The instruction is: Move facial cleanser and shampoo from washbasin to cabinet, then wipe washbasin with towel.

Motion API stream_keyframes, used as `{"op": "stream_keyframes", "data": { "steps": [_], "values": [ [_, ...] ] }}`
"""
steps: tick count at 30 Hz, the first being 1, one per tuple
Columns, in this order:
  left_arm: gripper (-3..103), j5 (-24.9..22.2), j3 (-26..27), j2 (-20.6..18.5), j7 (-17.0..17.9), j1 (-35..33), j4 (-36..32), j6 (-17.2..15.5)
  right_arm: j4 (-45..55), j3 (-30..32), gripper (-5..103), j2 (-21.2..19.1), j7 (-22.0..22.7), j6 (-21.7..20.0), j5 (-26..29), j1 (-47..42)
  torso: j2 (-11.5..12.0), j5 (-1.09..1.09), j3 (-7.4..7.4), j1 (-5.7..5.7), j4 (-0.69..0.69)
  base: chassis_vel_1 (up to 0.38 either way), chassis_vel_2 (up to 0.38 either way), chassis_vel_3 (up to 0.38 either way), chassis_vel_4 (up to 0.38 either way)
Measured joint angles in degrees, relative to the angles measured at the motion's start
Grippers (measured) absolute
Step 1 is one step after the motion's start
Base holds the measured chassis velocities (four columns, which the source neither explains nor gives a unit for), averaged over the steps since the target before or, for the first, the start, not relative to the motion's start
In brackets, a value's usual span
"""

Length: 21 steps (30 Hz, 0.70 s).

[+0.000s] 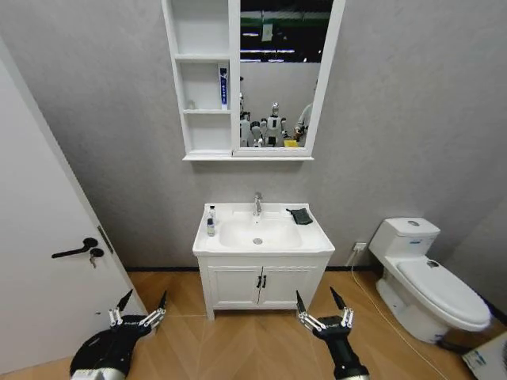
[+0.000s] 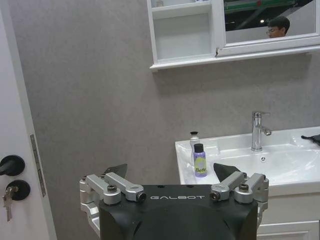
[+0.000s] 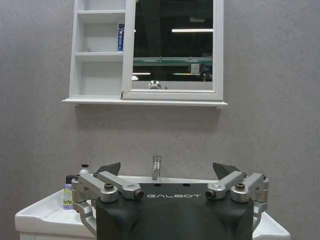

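Note:
The white washbasin stands against the grey wall ahead, with a chrome tap at its back. On its left rim are two small bottles: a purple one with a black cap, and a pale one behind it. I cannot tell which is the facial cleanser and which the shampoo. The dark towel lies folded on the back right rim. The cabinet hangs above. My left gripper and right gripper hover open and empty, well above the floor, well short of the basin.
A blue-and-white tube stands on the cabinet's middle shelf. A two-door vanity carries the basin. A white door with a black handle is close on the left, and a toilet on the right. Wooden floor lies between.

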<state>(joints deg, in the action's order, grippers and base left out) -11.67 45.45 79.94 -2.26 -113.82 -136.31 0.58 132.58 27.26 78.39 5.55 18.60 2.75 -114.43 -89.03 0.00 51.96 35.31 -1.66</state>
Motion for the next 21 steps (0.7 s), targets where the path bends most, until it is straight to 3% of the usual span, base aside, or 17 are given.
{"op": "stream_keyframes", "data": {
  "steps": [13,21],
  "values": [
    [98,-0.2,-0.1,0.1,0.1,0.2,0.3,0.0,-0.8,0.1,100,0.1,-0.2,0.7,0.1,0.4,0.0,0.00,-0.01,-0.05,-0.01,0.000,0.000,0.000,0.000],
    [98,-0.3,0.0,0.0,0.1,0.6,0.6,0.0,-1.4,0.5,100,0.3,-2.9,1.2,0.7,0.4,0.0,0.00,-0.02,-0.05,-0.01,0.000,0.000,0.000,0.000]
  ]
}}
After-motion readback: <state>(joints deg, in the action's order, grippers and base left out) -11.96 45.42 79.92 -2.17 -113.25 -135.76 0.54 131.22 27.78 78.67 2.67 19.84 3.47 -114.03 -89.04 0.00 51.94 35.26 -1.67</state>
